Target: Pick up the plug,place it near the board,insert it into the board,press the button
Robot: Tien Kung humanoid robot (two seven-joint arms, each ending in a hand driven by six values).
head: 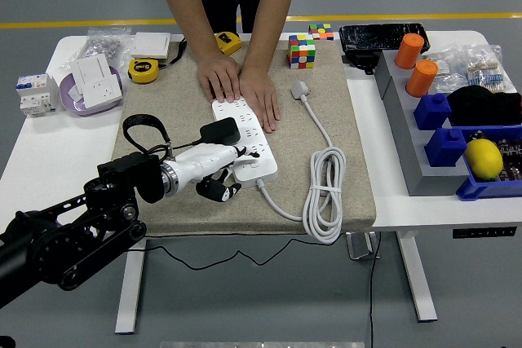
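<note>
A big white table [33,160] has a tan cloth mat [179,201] spread over its middle. A person stands at the far side and presses both hands [241,87] flat on the mat, with the fingers on the far end of the white power board [254,140]. The board lies in the middle of the mat, and its long side runs from far to near.

The robot's black left arm [73,230] comes in from the near left. Its white left hand [210,170] is at the near left edge of the board. One finger is stretched out over the board's near end and the others are curled, but I cannot tell for sure if they hold anything. A black plug [220,130] sits just above the hand, beside the board's left edge. I cannot tell if it touches the board or the hand.

A white cord [325,193] comes out of the board's near end, lies in a looped bundle on the right of the mat, and ends in a white plug head [301,88] at the far right.

On the far right are blue bins [444,148], two orange cups [416,63] and a yellow lemon [483,158]. A colorful cube [302,50] sits near the person. A yellow tape measure [143,70] is at the far left.
</note>
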